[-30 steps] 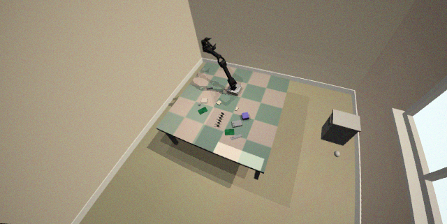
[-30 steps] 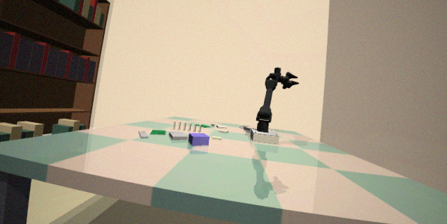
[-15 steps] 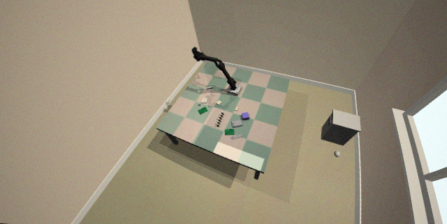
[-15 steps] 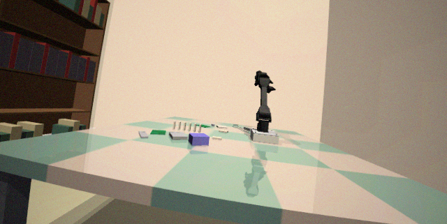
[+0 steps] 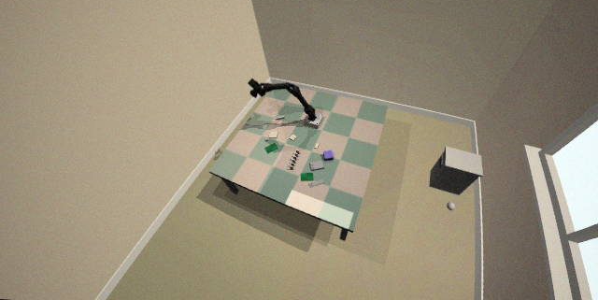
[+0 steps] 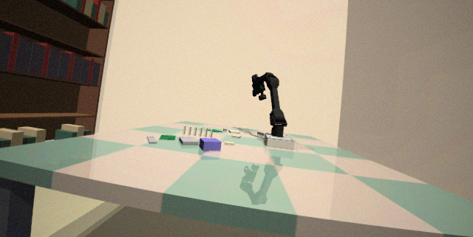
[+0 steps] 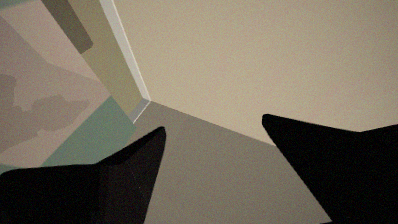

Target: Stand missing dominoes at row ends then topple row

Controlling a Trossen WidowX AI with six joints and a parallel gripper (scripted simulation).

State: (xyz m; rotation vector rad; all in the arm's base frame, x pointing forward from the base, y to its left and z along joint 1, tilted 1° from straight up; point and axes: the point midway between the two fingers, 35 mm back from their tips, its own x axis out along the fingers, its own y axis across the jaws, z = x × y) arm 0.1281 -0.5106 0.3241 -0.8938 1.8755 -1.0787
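A row of several thin dominoes [image 5: 293,160] [image 6: 196,131] stands upright on the checkered table. They are pale in the exterior view and look dark in the top view. One small cream domino [image 5: 317,146] [image 6: 229,143] lies flat between the row and the arm's base. Another small cream piece [image 5: 292,137] [image 6: 236,136], which looks like a domino, lies flat farther from the purple block. My gripper [image 5: 252,88] [image 6: 254,85] [image 7: 213,125] is open and empty, high above the table and well away from the row. No domino shows in the wrist view.
A purple block [image 5: 328,155] [image 6: 210,144] and a grey box [image 5: 317,165] [image 6: 188,141] sit beside the row. Green pieces [image 5: 306,177] [image 5: 271,148] lie on both sides of it. A grey strip [image 5: 316,183] [image 6: 151,139] and a larger cream piece [image 5: 273,135] also lie flat.
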